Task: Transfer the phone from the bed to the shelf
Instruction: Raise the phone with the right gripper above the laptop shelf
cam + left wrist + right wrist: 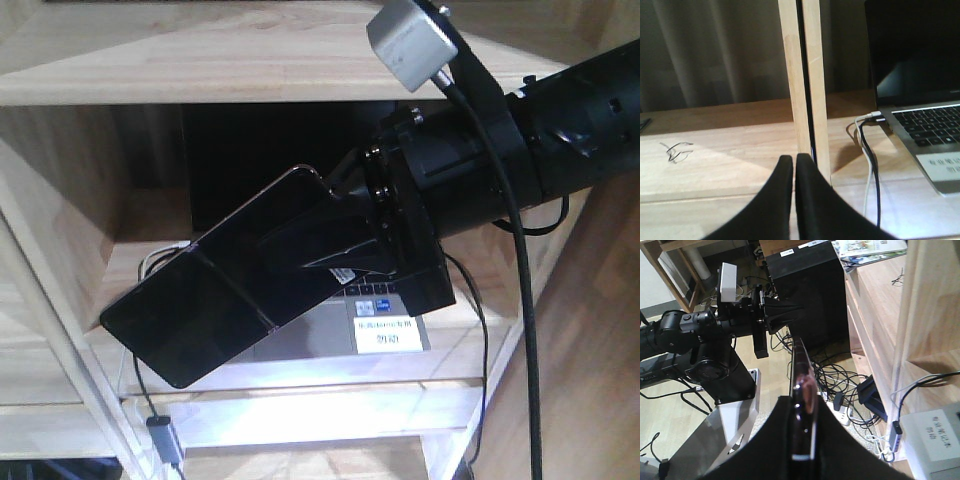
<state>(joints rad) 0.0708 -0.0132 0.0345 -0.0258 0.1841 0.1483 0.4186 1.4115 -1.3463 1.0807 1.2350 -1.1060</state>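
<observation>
The phone (190, 310), a glossy black slab with a centre crease and a pinkish edge, hangs tilted in front of the pale-wood shelf (200, 60), its lower end to the left. My right gripper (285, 250) is shut on its upper half. In the right wrist view the phone (802, 385) shows edge-on between the black fingers (765, 440). My left gripper (794, 167) is shut on nothing, close to a shelf upright (802, 85). The left gripper (795, 311) also shows in the right wrist view. The bed is out of view.
An open grey laptop (385, 330) with a white sticker stands in the shelf compartment behind the phone. White and black cables (867, 150) run beside it. A USB hub (165, 440) dangles below. Tangled cables and a power strip (840, 410) lie on the floor by a black cabinet (810, 285).
</observation>
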